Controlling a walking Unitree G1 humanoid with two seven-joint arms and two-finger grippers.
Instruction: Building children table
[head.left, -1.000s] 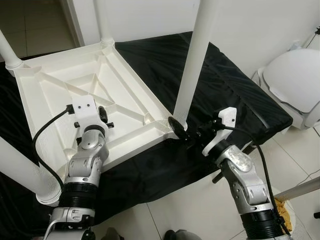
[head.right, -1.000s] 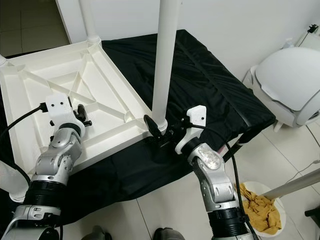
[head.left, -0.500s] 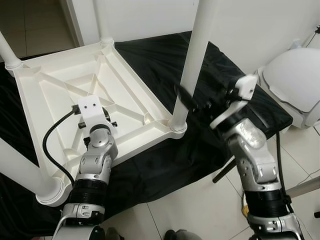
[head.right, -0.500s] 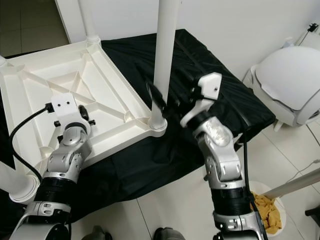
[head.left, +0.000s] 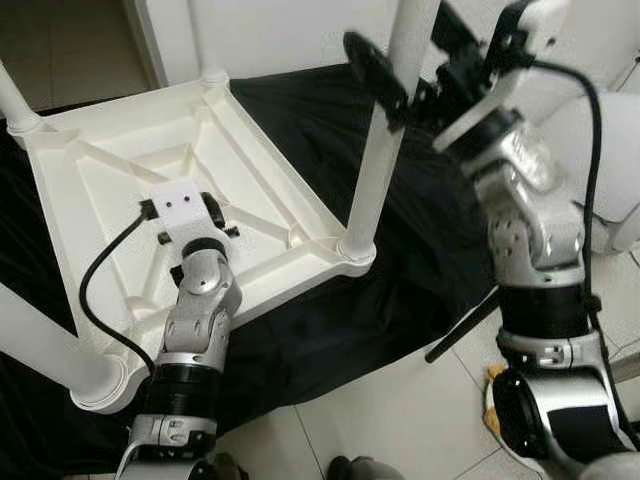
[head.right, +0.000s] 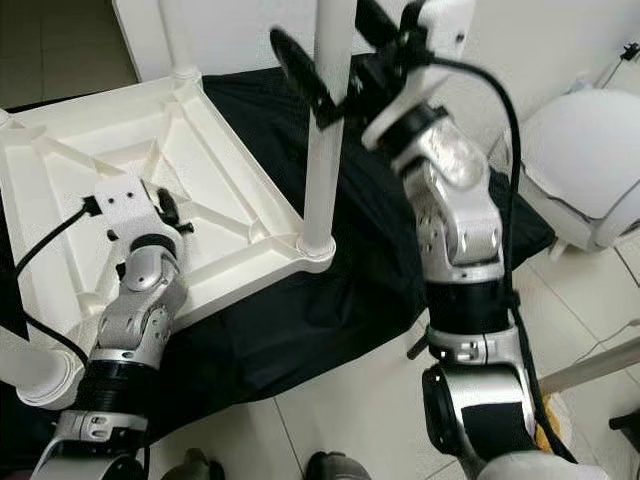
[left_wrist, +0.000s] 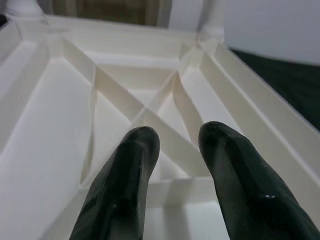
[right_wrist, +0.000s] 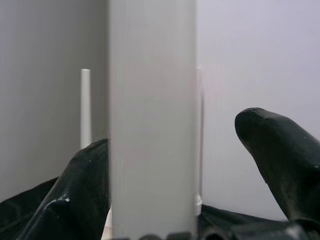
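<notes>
Bright, even indoor light fills both head views, with soft shadows. The black cloth (head.left: 330, 130) shows faint sheen. The raised right pincer (head.left: 400, 75) is slightly motion-blurred. The wrist views are soft, their black fingers (left_wrist: 125, 195) out of focus.

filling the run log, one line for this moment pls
right gripper: open, fingers astride leg | left gripper: open, over tabletop underside | table upside down
</notes>
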